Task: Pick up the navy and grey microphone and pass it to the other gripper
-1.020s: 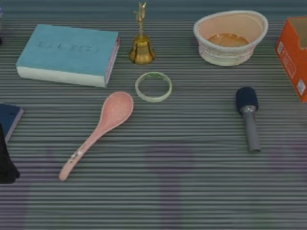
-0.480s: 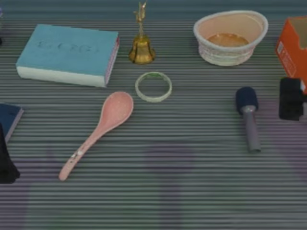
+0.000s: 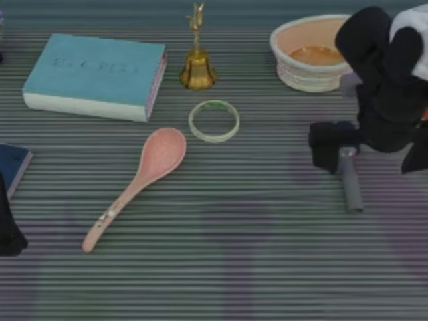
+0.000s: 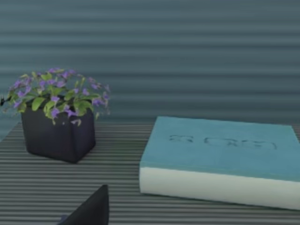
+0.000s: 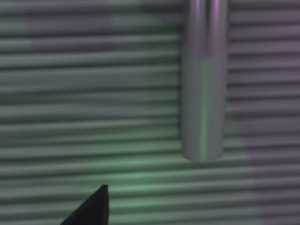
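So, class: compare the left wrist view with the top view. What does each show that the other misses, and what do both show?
Only the left wrist view shows the potted plant with purple flowers. Only the top view shows the microphone under the right arm, the pink spoon, gold bell, green ring and basket. Both show the teal book and the striped table.

My right arm reaches in from the top view's upper right corner, white wrist segment at the edge, its black bulk bent down over the right side of the bench. The right gripper [image 3: 332,148] sits low at the arm's leftward end (only one black fingertip [image 5: 91,208] shows in its wrist view, so the jaws' spread is unclear). My left arm is parked at the left edge, left gripper [image 3: 8,224] dark and idle.
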Available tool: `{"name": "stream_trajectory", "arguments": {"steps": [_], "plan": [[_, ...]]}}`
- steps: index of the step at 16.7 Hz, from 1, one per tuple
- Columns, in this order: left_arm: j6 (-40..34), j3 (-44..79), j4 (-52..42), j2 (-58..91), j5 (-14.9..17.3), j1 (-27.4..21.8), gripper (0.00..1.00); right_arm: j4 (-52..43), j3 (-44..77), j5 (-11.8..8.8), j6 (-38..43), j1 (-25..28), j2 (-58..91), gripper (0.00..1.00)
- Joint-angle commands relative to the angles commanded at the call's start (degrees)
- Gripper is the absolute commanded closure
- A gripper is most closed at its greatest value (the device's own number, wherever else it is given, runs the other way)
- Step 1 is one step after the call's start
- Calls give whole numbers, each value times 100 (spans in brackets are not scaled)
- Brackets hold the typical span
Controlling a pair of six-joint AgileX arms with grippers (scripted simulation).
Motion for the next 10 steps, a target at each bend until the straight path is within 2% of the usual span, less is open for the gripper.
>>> {"name": "stream_trajectory", "arguments": {"steps": [10], "plan": [[0, 0, 0, 0, 0, 0, 0, -116, 251, 11, 76, 78, 451, 0]]}}
